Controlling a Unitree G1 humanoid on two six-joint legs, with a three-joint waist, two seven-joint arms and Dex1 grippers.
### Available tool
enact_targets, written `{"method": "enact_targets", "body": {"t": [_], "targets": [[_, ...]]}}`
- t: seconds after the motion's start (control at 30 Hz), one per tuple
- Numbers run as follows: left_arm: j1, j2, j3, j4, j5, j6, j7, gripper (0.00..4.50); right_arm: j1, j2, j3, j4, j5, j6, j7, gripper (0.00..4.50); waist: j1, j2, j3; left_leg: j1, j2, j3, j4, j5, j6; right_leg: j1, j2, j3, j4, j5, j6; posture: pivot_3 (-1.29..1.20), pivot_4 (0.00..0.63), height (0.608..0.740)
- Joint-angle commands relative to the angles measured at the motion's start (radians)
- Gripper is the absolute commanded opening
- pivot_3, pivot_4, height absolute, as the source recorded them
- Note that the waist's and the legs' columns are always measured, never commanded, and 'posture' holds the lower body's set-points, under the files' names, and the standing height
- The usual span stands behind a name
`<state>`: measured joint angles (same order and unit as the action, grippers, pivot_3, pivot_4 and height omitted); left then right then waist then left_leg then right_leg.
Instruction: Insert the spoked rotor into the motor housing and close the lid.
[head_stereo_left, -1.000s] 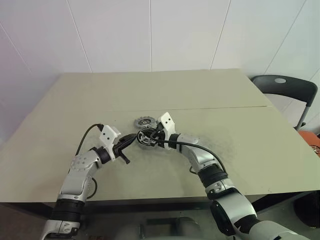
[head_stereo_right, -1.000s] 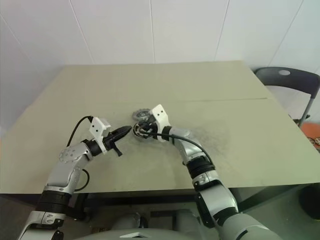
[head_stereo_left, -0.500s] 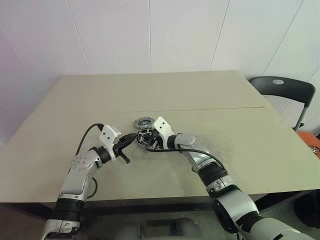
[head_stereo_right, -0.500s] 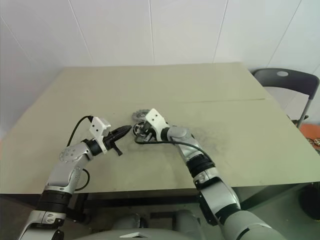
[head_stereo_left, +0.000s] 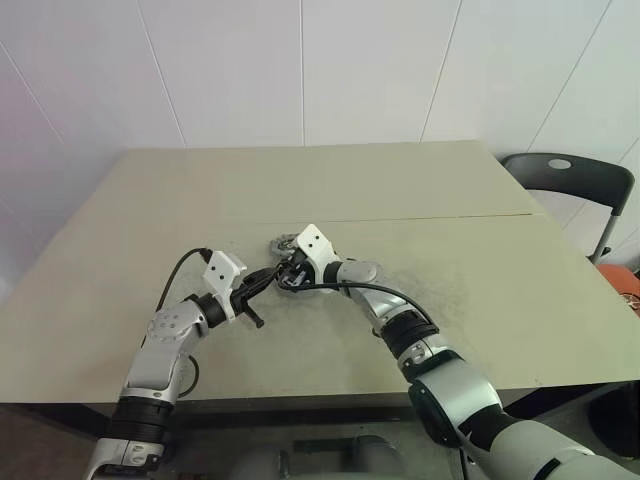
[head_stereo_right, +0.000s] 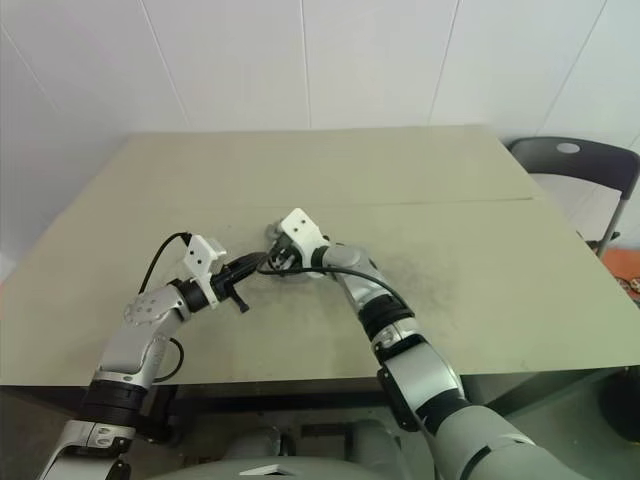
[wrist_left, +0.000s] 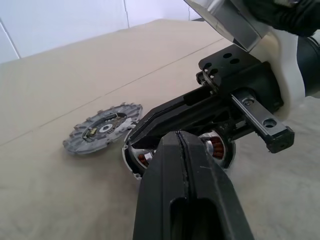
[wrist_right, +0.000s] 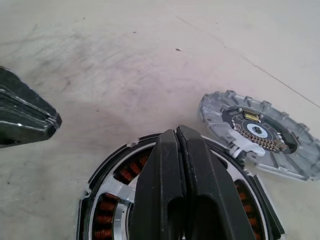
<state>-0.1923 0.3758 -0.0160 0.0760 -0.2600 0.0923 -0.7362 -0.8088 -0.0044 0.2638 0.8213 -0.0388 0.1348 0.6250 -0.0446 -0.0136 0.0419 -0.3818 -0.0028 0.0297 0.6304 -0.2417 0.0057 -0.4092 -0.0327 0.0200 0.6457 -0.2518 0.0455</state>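
Grey lid (wrist_right: 260, 134), one; copper-wound motor housing (wrist_right: 107, 200), seemingly one.

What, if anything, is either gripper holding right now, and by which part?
Nothing. The left gripper and the right gripper are both shut with nothing between their fingers; the right one sits over the motor housing, and the lid lies beside it.

You're looking at a broad beige table (head_stereo_left: 480, 260) with a seam across its middle and dark scuffs on its near half. Directly on it lies the round copper-wound motor housing (wrist_right: 107, 200), and just beside it the grey toothed metal lid (wrist_right: 257, 132).
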Motion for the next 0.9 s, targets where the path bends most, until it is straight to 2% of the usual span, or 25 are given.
{"method": "enact_targets", "body": {"t": [0.03,0.3,0.4,0.53,0.63,0.7,0.9], "targets": [[-0.021,0.006,0.016,-0.024,-0.004,-0.018,0.003,0.0,-0.013,-0.011,0.044,0.026,-0.044,0.054,0.057,0.04,0.0,0.0,0.0,0.0,0.0,0.0,0.0,0.0,0.0,0.0,0.0,0.0,0.0,0.0,0.0,0.0,0.0,0.74],[-0.021,0.024,0.032,-0.022,-0.007,-0.021,0.003,0.0,-0.038,-0.035,0.075,0.039,-0.075,0.112,0.125,0.04,0.0,0.0,0.0,0.001,0.0,0.0,0.0,0.0,0.0,0.001,-0.001,-0.001,0.0,0.0,0.0,0.0,0.0,0.74],[-0.02,0.028,0.034,-0.023,-0.007,-0.021,0.004,0.0,-0.091,-0.028,0.002,0.072,-0.046,0.07,0.039,0.04,0.0,0.0,0.0,0.001,0.0,0.0,-0.001,0.0,0.0,0.0,-0.001,-0.001,0.0,0.0,0.0,0.0,0.0,0.74],[-0.021,0.027,0.032,-0.023,-0.005,-0.02,0.005,0.0,-0.129,-0.035,-0.03,0.097,-0.032,0.043,0.024,0.04,0.002,0.0,0.0,0.0,0.0,0.0,0.0,-0.001,-0.002,0.0,-0.002,-0.002,0.0,0.0,-0.001,0.0,0.0,0.74],[-0.022,0.027,0.032,-0.021,-0.005,-0.022,0.004,0.0,-0.13,-0.039,-0.035,0.091,-0.021,0.057,0.065,0.04,0.0,0.0,0.0,-0.005,0.0,0.0,0.0,-0.001,-0.002,-0.004,-0.003,-0.003,0.0,0.0,0.0,0.0,0.0,0.74],[-0.023,0.026,0.032,-0.02,-0.004,-0.022,0.005,0.0,-0.109,-0.056,0.009,0.072,-0.043,0.091,0.146,0.04,0.0,0.0,0.0,-0.01,-0.001,0.0,0.0,0.0,0.0,-0.009,-0.003,-0.003,0.0,0.001,0.0,0.0,0.0,0.74],[-0.021,0.024,0.029,-0.016,-0.002,-0.026,0.006,0.0,-0.059,-0.071,0.052,0.014,-0.055,0.134,0.229,0.04,0.0,0.0,0.0,-0.01,-0.001,0.0,-0.003,0.0,0.0,-0.011,-0.003,-0.003,0.001,0.002,0.003,0.0,0.0,0.74]]}}
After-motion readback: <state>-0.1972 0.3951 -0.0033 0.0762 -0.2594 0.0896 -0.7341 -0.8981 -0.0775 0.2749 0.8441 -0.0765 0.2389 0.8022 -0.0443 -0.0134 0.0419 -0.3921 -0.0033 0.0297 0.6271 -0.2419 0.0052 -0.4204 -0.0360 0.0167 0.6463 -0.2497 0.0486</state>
